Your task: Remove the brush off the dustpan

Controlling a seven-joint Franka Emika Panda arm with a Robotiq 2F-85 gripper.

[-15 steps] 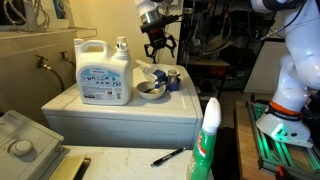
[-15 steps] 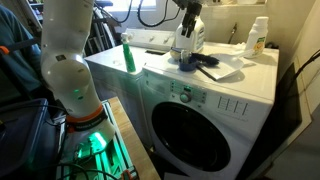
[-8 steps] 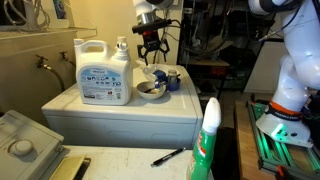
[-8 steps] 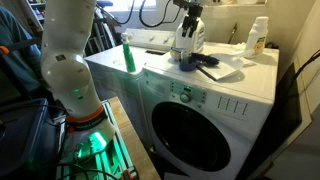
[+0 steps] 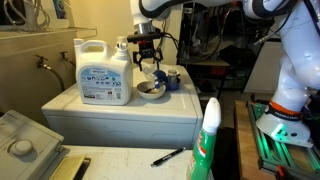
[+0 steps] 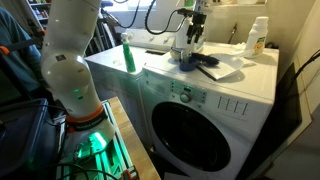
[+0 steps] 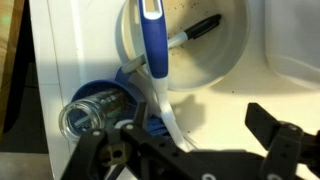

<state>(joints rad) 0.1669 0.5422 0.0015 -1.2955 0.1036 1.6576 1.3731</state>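
Brush (image 7: 153, 50) lies across dustpan (image 7: 226, 70), just below our jaws, which are spread wide and empty. We judge nothing removed yet: descent, grasp and lift-off all remain.

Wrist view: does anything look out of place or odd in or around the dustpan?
A black pen lies inside the dustpan, next to the brush, which lies across its rim. A pen looks odd there. Nothing looks spilled or damaged.
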